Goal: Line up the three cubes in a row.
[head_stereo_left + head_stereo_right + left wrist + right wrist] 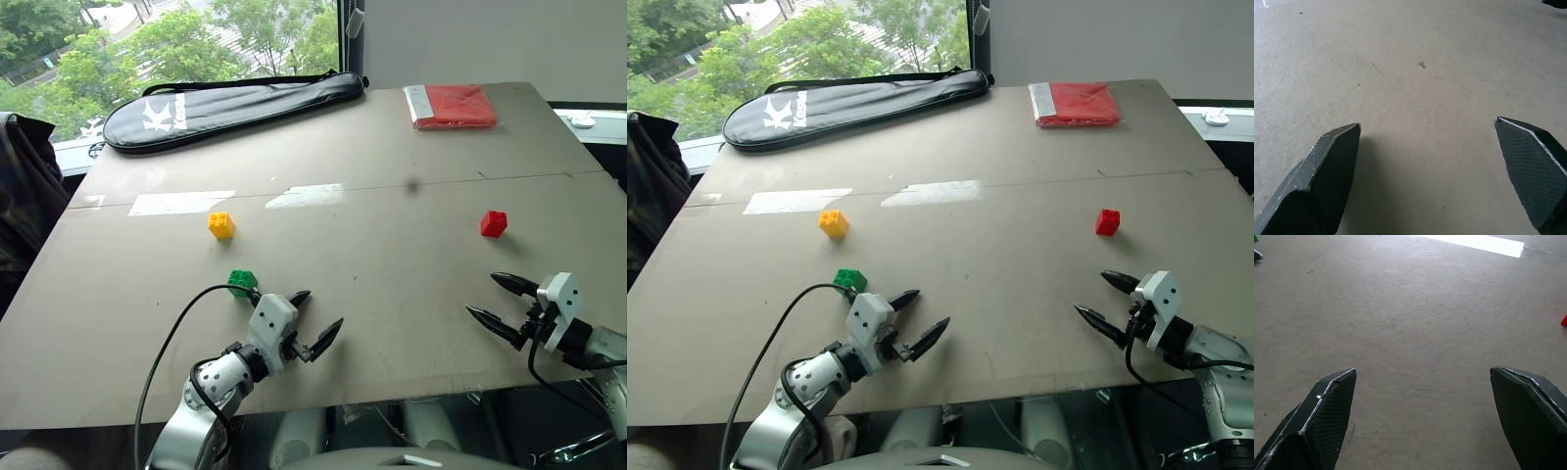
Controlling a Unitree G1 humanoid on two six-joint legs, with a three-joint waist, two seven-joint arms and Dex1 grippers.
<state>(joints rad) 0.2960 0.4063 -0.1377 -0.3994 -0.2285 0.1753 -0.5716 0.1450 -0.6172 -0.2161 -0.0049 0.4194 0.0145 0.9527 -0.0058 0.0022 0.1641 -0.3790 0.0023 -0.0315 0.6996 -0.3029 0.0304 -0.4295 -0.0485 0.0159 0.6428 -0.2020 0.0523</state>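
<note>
Still scattered: yellow cube [221, 225], green cube [241, 282], red cube [494, 224]. Left gripper [315, 324], right gripper [497, 302] wide, empty, near tabletop's front edge.

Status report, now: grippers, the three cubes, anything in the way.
Left gripper and right gripper open, empty. Yellow cube, green cube, red cube scattered, not in a row. Table between them bare.

free: bare table [392, 294] between the near edge and the cubes | obstacles: racket bag [235, 103] along the far edge; red packet [453, 106] at the far right corner
</note>
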